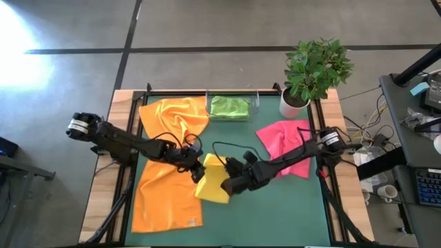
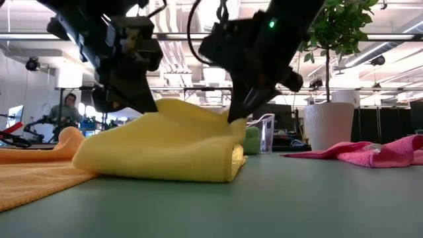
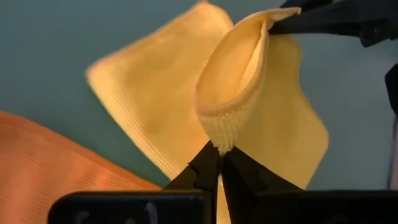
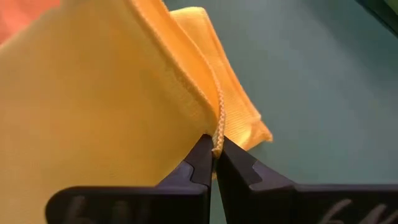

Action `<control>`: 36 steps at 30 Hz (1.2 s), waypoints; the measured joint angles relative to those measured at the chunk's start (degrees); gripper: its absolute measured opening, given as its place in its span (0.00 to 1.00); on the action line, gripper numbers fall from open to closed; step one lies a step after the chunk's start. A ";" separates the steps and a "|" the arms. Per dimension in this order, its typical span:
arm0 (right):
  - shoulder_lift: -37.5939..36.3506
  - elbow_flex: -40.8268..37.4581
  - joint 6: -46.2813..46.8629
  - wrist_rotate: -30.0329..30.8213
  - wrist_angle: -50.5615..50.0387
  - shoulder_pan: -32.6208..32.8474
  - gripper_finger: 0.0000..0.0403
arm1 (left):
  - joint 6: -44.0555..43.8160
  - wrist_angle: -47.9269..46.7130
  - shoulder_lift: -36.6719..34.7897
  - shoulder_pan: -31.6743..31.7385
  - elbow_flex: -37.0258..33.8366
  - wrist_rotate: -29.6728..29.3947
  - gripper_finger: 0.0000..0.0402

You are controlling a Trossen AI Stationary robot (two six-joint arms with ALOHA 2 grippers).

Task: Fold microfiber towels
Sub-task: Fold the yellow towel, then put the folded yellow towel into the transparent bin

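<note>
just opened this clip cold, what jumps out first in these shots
The yellow towel at the mat's middle, pinched by both hands: the left hand and the right hand each shut on an edge, lifting a fold. Around it lie orange towels on the left and a hot pink towel on the right.

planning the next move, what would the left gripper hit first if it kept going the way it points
Likely the yellow towel it already pinches: the left gripper points into that cloth, with the green table mat behind. Depth is unclear.
</note>
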 joint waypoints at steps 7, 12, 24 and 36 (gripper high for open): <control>0.00 -2.20 -1.01 -1.23 2.73 -2.39 0.02 | 1.21 0.03 0.01 3.59 -0.01 0.22 0.00; 0.00 -2.40 -2.81 -1.23 3.02 -3.41 0.02 | 3.98 -1.09 0.01 4.68 -0.05 0.32 0.00; 0.00 -2.43 -4.05 -1.26 2.89 -4.07 0.04 | 8.46 -1.17 0.00 5.44 -0.16 0.00 0.13; -2.12 -2.27 -4.17 -0.82 2.33 -4.45 0.24 | 8.14 -2.52 -0.44 6.09 0.26 0.58 0.40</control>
